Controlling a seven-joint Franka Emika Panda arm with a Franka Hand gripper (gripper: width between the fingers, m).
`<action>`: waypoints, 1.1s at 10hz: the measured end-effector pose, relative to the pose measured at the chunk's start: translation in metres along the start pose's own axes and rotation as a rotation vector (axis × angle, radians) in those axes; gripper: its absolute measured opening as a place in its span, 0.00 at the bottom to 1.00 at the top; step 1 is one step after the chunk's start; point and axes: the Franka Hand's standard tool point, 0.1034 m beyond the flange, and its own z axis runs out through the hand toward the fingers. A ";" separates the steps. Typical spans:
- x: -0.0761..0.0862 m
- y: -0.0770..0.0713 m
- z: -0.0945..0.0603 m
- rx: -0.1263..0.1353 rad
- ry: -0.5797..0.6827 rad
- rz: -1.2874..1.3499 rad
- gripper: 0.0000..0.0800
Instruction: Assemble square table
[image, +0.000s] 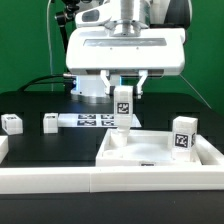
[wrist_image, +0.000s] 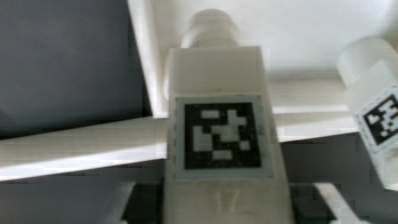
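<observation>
You see bright, even light in the exterior view: the white tray top (image: 135, 148) nearly washes out against the dark desk (image: 40, 150), shadows faint. Your wrist view is soft; the leg (wrist_image: 217, 90) and its tag (wrist_image: 222, 135) blur.

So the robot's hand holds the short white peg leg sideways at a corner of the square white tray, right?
No, upright: the exterior view shows the hand holding the short white peg leg upright at a corner of the square white plastic tray.
</observation>
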 end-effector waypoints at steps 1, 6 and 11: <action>0.000 0.001 0.000 -0.001 -0.001 0.002 0.36; 0.023 0.016 0.010 -0.011 0.005 -0.016 0.36; 0.033 0.023 0.012 -0.014 0.001 -0.012 0.36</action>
